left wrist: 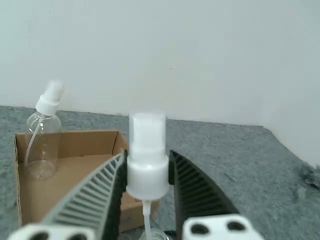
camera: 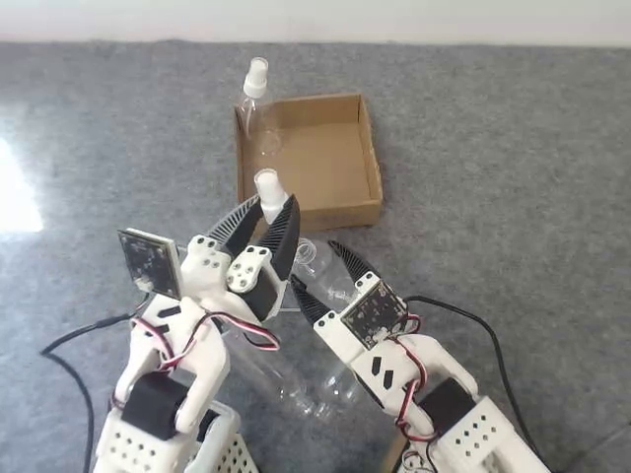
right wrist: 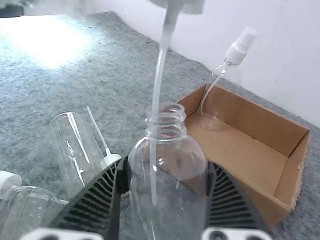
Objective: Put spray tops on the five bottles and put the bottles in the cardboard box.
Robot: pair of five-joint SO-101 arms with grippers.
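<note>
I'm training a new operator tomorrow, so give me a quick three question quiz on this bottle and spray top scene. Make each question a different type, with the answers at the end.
1. True or false: the left gripper is shut on a spray top.
2. Multiple choice: how many bottles stand in the cardboard box? A none, B one, C three.
3. Fill in the blank: the right gripper is shut on a clear bottle whose neck is ____ (capped or open).

Key
1. True.
2. B. One capped bottle stands in a corner of the box.
3. Open. The spray top's tube dips into the neck, but the top is not yet seated.
</note>
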